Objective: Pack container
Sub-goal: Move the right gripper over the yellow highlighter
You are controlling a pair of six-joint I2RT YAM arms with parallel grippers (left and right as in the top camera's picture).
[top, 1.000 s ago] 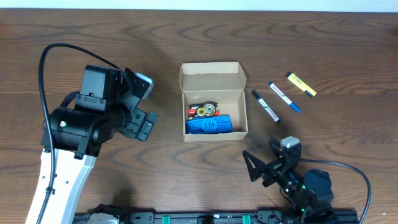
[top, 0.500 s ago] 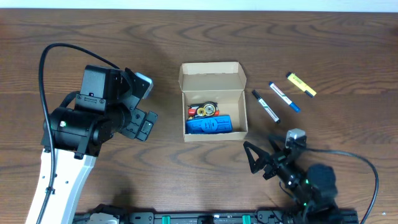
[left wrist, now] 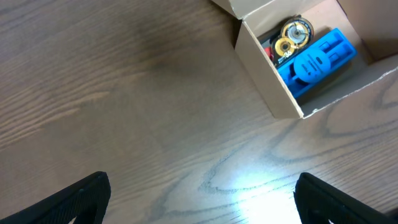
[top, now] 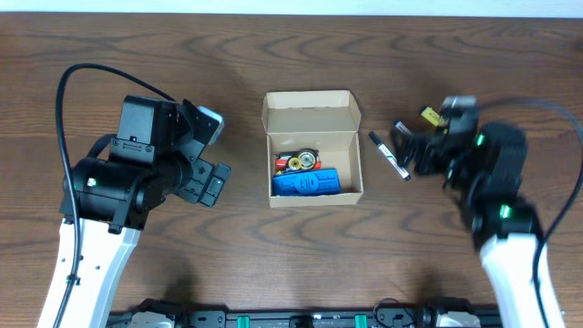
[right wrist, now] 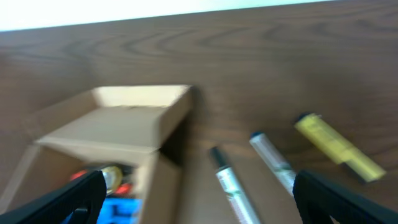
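Overhead view: the right pincer (top: 410, 146), spread wide, may knock the black-capped white marker (top: 389, 155) rolling away from the tan cardboard box (top: 310, 114).

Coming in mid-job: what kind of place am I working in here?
Most likely a robot test bench, not a home: a wood-grain table, a left arm and a right arm by a black rail at its near edge, and a small staged set, the open container and a few markers.

One box (top: 308, 114), three markers (right wrist: 227, 180)
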